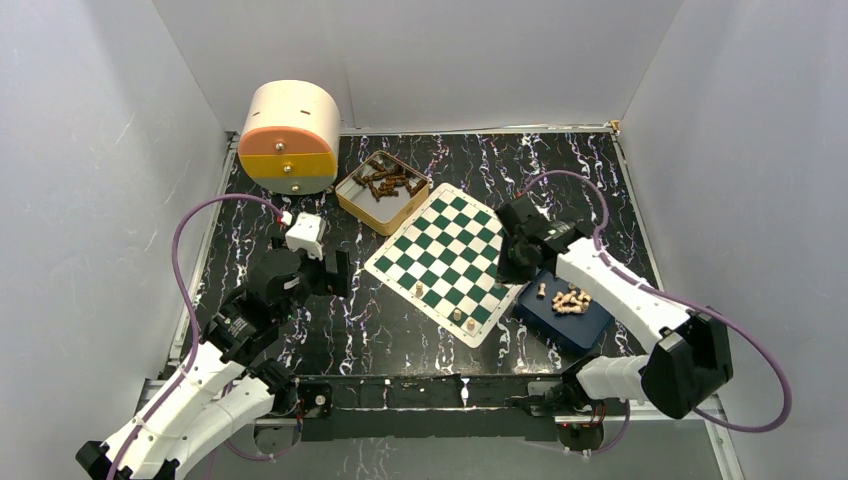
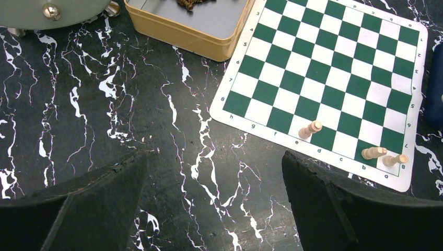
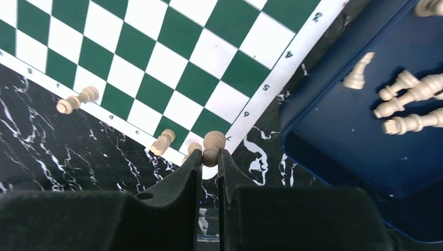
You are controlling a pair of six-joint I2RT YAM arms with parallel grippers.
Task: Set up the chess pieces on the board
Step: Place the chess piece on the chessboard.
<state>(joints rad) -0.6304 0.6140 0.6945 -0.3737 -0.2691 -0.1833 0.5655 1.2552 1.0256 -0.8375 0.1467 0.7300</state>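
Observation:
The green and white board (image 1: 450, 240) lies tilted at the table's middle. Three tan chess pieces stand near its near edge: one (image 1: 418, 290) alone and two (image 1: 465, 320) by the corner. They also show in the left wrist view (image 2: 311, 128) and the right wrist view (image 3: 163, 141). My right gripper (image 1: 518, 264) (image 3: 209, 156) is shut on a tan chess piece (image 3: 213, 145), held over the board's right side. My left gripper (image 1: 335, 272) (image 2: 213, 157) is open and empty over the marble, left of the board.
A dark blue tray (image 1: 560, 325) (image 3: 339, 151) right of the board holds several loose tan pieces (image 1: 572, 300) (image 3: 407, 104). A tan tin (image 1: 360, 212) (image 2: 177, 36) of dark pieces sits behind the board. A round cream drawer box (image 1: 290, 135) stands at the back left.

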